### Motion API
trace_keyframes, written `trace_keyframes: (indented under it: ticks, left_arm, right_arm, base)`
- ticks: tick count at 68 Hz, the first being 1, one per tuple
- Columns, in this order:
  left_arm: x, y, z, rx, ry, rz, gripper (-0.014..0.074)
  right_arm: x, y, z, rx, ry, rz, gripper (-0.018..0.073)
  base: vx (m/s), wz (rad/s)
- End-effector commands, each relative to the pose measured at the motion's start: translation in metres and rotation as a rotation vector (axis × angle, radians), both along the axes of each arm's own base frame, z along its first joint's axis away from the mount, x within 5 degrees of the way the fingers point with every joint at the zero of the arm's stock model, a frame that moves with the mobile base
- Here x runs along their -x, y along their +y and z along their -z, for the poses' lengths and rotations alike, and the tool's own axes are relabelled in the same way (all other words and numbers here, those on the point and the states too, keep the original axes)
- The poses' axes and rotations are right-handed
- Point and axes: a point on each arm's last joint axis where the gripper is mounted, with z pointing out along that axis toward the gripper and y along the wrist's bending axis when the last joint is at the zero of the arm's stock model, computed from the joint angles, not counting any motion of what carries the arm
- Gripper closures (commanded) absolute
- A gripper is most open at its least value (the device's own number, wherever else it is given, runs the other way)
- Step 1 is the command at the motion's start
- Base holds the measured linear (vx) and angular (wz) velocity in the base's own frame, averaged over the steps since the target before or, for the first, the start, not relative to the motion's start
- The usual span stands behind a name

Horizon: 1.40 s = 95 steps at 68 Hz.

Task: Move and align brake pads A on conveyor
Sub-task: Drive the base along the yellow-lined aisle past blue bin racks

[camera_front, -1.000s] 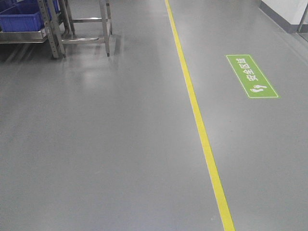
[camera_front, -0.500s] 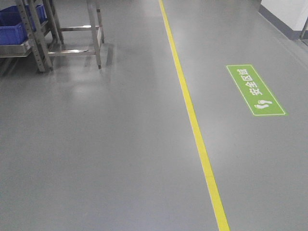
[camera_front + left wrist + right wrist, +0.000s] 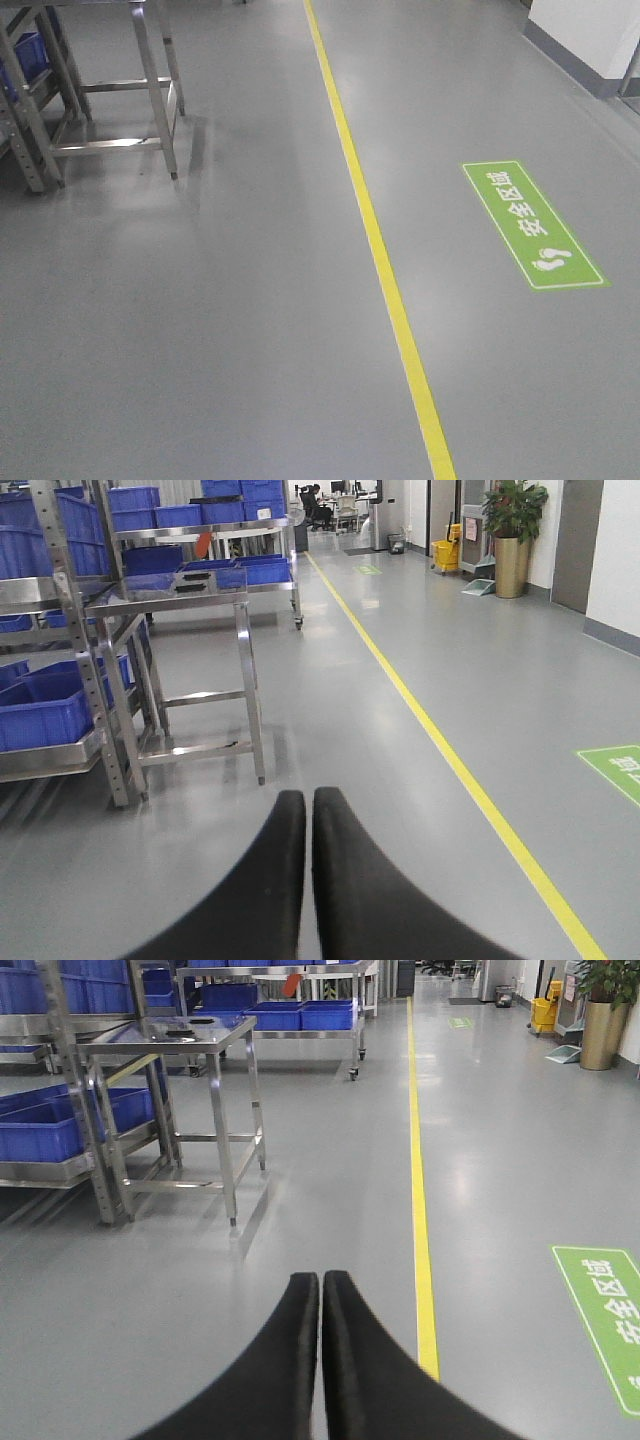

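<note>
Driving seems the step: both arms' jaws are closed, empty. Steer gently, keeping table [image 3: 170, 1035] ahead-left of them, line [image 3: 418, 1190] ahead-right.

Green floor marking [image 3: 533, 225], right of the yellow line [image 3: 375, 250], reads 安全区域 in white characters (white footprint symbol at its near end).

I am counting one yellow line [image 3: 375, 250], two green floor signs [image 3: 600, 1320], one small steel table [image 3: 160, 1050], one potted plant [image 3: 515, 510] and one yellow mop bucket [image 3: 447, 552]. Two grippers are showing: the left gripper [image 3: 308, 798] and the right gripper [image 3: 321, 1280].
</note>
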Motion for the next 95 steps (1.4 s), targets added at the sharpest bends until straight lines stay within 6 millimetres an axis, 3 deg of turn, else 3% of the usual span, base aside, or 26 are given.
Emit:
trace_keyframes:
  ticks: [1, 95]
  left_arm:
    - [0.0041, -0.0005, -0.0148, 0.007, -0.113, 0.005, 0.0603]
    - [0.0041, -0.0005, -0.0144, 0.007, -0.110, 0.005, 0.0603]
  right_arm:
    - [-0.0005, 0.0000, -0.0149, -0.015, -0.091, 0.002, 0.0565]
    - [-0.0005, 0.0000, -0.0149, -0.015, -0.091, 0.002, 0.0565]
  base:
    - [0.62, -0.05]
    - [0.65, -0.01]
